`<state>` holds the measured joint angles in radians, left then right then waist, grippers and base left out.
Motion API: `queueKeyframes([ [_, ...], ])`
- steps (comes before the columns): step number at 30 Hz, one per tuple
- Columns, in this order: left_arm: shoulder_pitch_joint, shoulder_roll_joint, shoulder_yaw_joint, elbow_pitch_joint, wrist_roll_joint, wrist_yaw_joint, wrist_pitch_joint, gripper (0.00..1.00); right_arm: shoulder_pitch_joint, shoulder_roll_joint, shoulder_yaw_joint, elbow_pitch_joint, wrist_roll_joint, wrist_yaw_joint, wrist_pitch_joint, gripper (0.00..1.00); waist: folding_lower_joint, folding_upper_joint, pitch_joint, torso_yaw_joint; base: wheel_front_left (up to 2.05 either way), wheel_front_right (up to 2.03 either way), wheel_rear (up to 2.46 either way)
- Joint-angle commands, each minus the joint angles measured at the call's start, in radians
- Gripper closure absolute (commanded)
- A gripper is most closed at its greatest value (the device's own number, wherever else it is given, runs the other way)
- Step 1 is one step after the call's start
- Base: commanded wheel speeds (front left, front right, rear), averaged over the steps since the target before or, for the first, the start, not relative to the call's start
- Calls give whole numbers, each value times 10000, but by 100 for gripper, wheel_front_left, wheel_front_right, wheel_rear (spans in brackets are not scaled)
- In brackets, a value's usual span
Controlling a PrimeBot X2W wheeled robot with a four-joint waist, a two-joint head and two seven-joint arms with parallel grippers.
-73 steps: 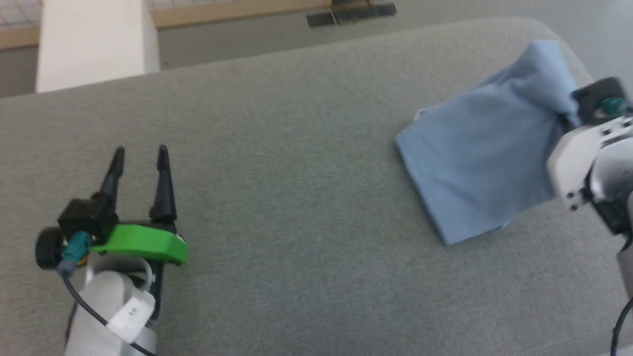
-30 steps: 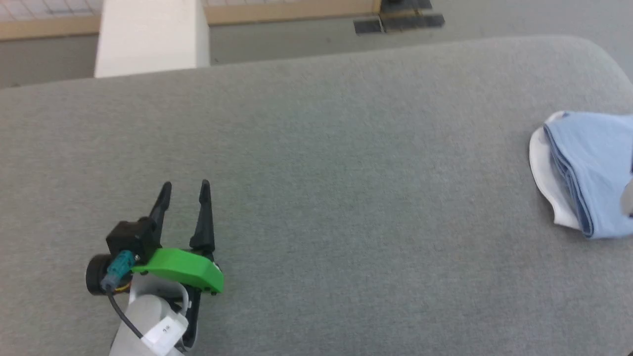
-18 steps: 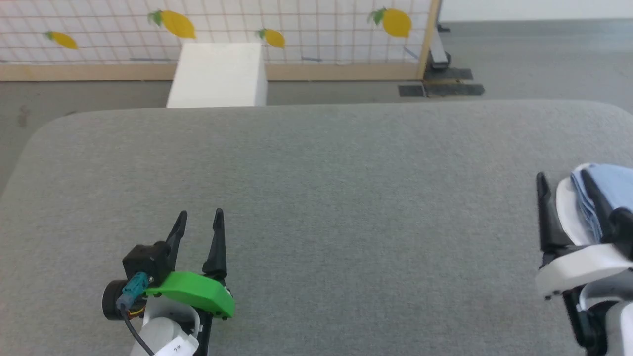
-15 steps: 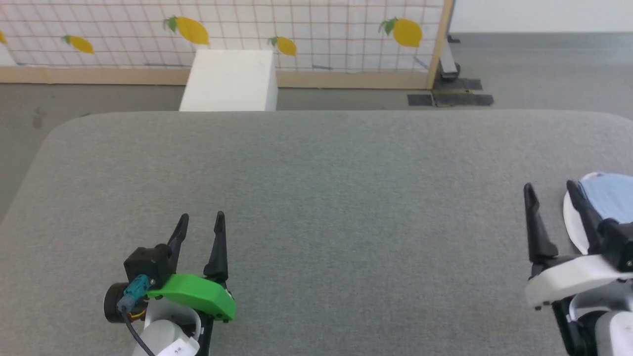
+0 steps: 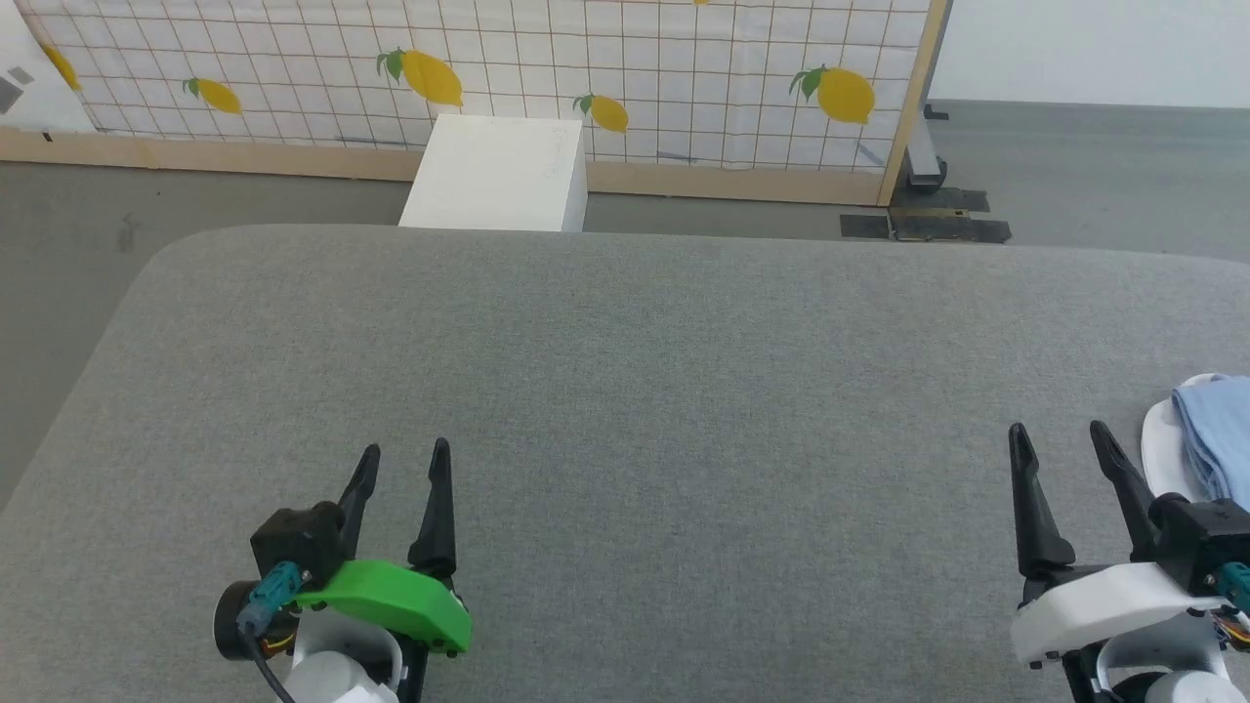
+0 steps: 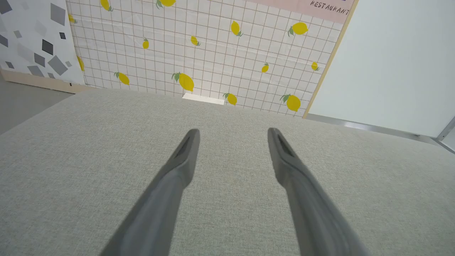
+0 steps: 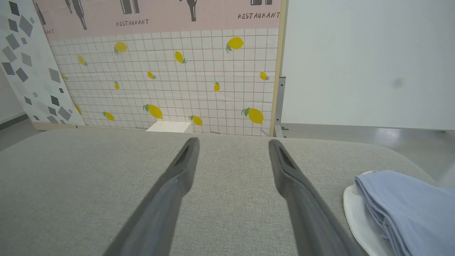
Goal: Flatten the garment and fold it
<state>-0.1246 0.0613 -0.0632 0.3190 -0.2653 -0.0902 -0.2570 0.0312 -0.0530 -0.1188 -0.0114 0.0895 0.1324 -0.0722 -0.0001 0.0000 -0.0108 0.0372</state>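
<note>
The garment [image 5: 1216, 434], light blue with a white part under it, lies folded in a small stack at the right edge of the grey table [image 5: 625, 391]. In the right wrist view the garment [image 7: 405, 209] sits just right of my fingers, its white layer sticking out below the blue folds. My right gripper [image 5: 1055, 439] is open at the lower right, a little left of the stack and not touching it. At the lower left my left gripper [image 5: 402, 457] is open too, nothing between its fingers, well away from the garment.
A white box [image 5: 498, 176] stands on the floor beyond the table's far edge. Behind it is a tiled panel with lemon prints [image 5: 508, 68] on a wooden frame. The table's rounded corners show far left and far right.
The camera has tilted up and swung, so the wall panel came into the picture. My right gripper let go of the garment, which was spread earlier and now lies as a small stack.
</note>
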Motion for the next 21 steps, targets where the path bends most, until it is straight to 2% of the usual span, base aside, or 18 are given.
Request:
queueKeyframes([
  [1,103,-49,16,29,-30,-1,-46,0,135,22,10,-7,67,-17,-98,0,1,0,2,-13,0,0,0],
  [13,73,-73,39,112,-42,-21,-47,0,154,26,62,30,317,-17,-132,0,1,0,28,-58,0,0,0],
  [14,8,-27,24,74,-13,1,4,100,62,2,47,33,258,0,-74,100,1,0,28,-58,0,0,0],
  [21,9,-27,15,62,-7,3,10,100,60,0,46,33,255,0,-68,100,1,0,30,-63,0,0,0],
])
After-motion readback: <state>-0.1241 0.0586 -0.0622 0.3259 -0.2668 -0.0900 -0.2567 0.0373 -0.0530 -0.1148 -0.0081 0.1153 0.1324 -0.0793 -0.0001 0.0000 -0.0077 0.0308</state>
